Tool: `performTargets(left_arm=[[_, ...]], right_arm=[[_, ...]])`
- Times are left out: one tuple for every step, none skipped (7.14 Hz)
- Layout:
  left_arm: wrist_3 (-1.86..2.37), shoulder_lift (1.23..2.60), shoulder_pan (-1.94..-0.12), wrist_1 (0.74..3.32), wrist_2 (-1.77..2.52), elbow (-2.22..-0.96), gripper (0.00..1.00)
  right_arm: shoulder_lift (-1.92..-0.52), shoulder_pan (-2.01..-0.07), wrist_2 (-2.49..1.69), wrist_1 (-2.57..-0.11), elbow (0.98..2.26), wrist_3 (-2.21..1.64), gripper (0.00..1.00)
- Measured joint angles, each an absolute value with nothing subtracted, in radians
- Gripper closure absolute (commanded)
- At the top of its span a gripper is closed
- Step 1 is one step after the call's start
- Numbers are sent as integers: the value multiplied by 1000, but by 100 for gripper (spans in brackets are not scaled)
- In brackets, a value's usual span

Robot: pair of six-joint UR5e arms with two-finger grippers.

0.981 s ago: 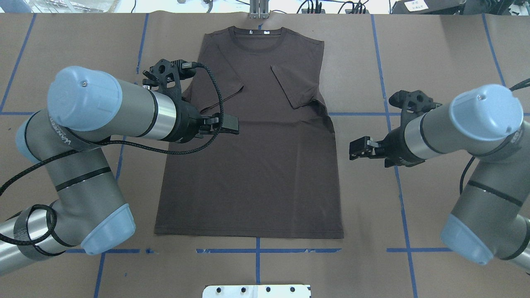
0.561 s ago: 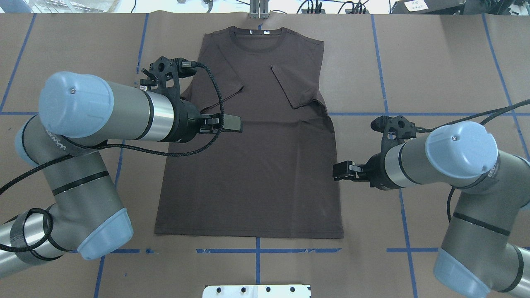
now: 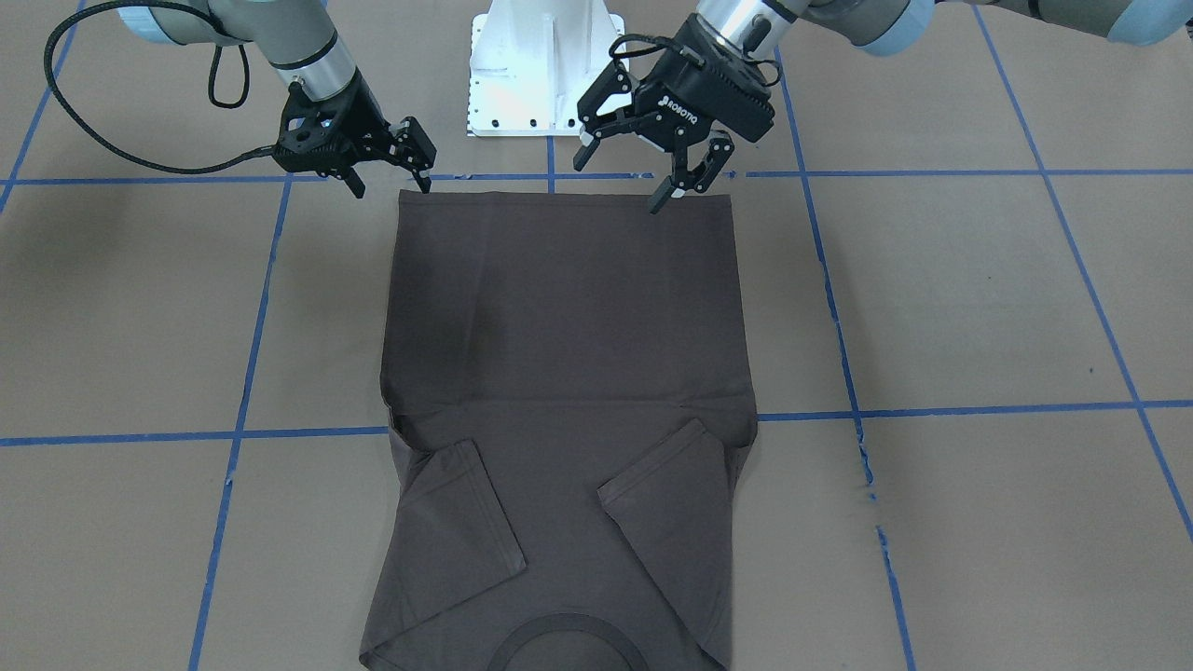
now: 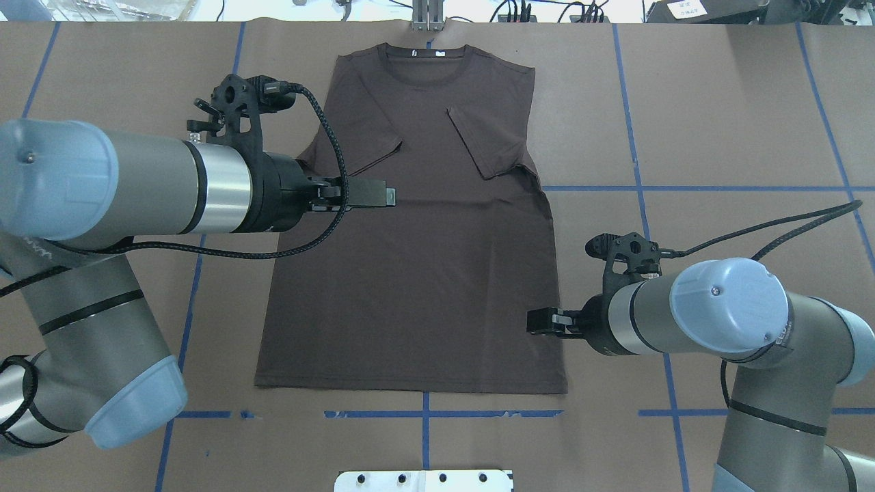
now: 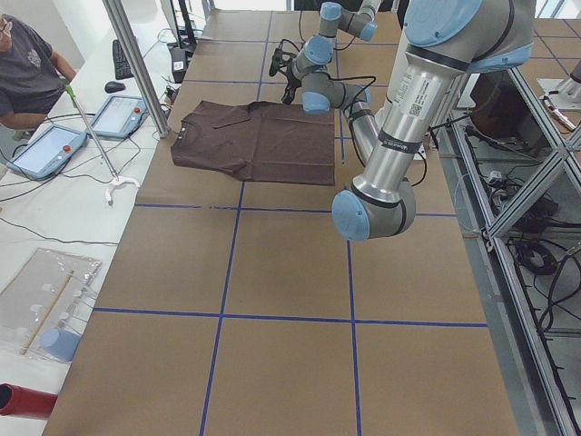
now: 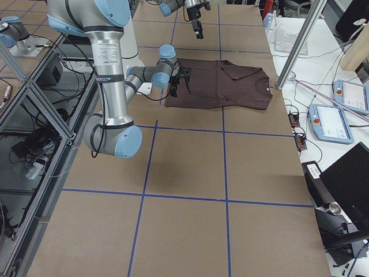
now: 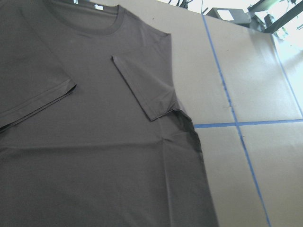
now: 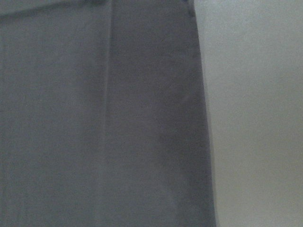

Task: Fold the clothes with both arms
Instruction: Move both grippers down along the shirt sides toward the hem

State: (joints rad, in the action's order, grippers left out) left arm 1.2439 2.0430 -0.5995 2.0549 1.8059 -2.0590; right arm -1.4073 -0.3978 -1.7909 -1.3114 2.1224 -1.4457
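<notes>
Garment: one dark grey-brown short-sleeved T-shirt (image 4: 417, 287) lies flat on the middle of the worktop (image 4: 718, 102), a brown paper-covered surface marked with a grid of blue tape lines. The round ribbed collar points to the worktop's far edge and the straight hem runs parallel to the near edge, where my base stands. Both short sleeves are folded inward onto the chest; the body below them lies smooth.

My right gripper (image 3: 393, 186) sits low at the shirt's side edge facing the worktop's right end, near the hem corner. Its two black fingers are spread apart and grasp nothing. The right wrist view shows that side edge close up, cloth on one side and bare paper on the other. The fingertips do not touch the fabric.

My left gripper (image 3: 620, 186) hangs well above the shirt's half nearer the worktop's left end. Its fingers are also spread and empty. The left wrist view looks down on the collar and one folded sleeve.

A white metal base plate (image 3: 545, 65) sits at the middle of the near edge.
</notes>
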Motion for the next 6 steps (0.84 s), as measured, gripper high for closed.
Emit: performTargets(left_arm=[[1244,2036,-600,2055,1806,-2072,0],[1243,2027,-602,2055,1806,-2080,0],[1240,2012,-603,2055,1807,-2091,0],[1237,1990,-601,2056,1807,-2096,0],[1236,1972,-596,2053,1806,-2077,0],[1235,1964,-592,2049,1806,-2048,0]], right_arm=[[-1409,-397,-1790,-1311,2125,-1447,0],[-1410,-397,-1790,-1312,2126,-1447,0],[-1412,-398,-1790,-1312,2127,-1447,0],[-1413,-398,-1790,-1312,2127,-1447,0],[-1414,-397,-1791,-1312,2127,-1447,0],[-1415,-395,-1792,-1312,2127,-1448,0]])
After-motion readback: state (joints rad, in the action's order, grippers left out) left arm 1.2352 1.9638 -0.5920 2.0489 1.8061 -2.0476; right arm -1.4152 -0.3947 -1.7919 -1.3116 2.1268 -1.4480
